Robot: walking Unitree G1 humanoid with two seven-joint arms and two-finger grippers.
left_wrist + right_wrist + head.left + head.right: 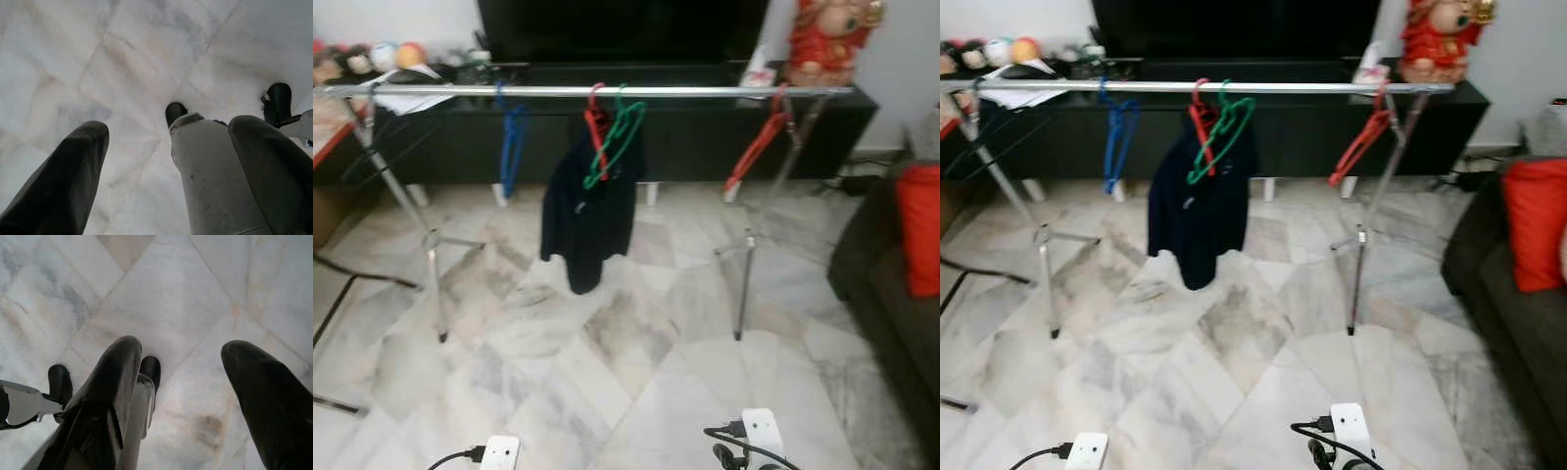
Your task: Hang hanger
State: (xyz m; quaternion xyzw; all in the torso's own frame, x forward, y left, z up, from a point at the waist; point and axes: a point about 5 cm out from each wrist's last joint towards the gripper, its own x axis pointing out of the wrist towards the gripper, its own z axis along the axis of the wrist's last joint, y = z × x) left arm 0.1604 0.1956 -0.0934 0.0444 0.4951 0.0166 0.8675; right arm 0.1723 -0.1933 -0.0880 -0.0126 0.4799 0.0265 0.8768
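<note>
A silver clothes rack (607,91) stands across the marble floor ahead of me. On its rail hang a blue hanger (512,137), a red hanger (596,125) carrying a dark garment (587,220), a green hanger (619,139) and, near the right end, another red hanger (759,145). Both arms hang low at my sides, well short of the rack. The left gripper (171,126) is open over the floor with nothing between its fingers. The right gripper (183,347) is also open and empty. My own legs and black feet lie beneath both.
Behind the rack is a black TV console (705,127) with a red figurine (827,39) on its right end. A dark sofa (891,294) with a red cushion (920,230) lines the right side. A table edge (328,142) and dark metal furniture legs sit at the left.
</note>
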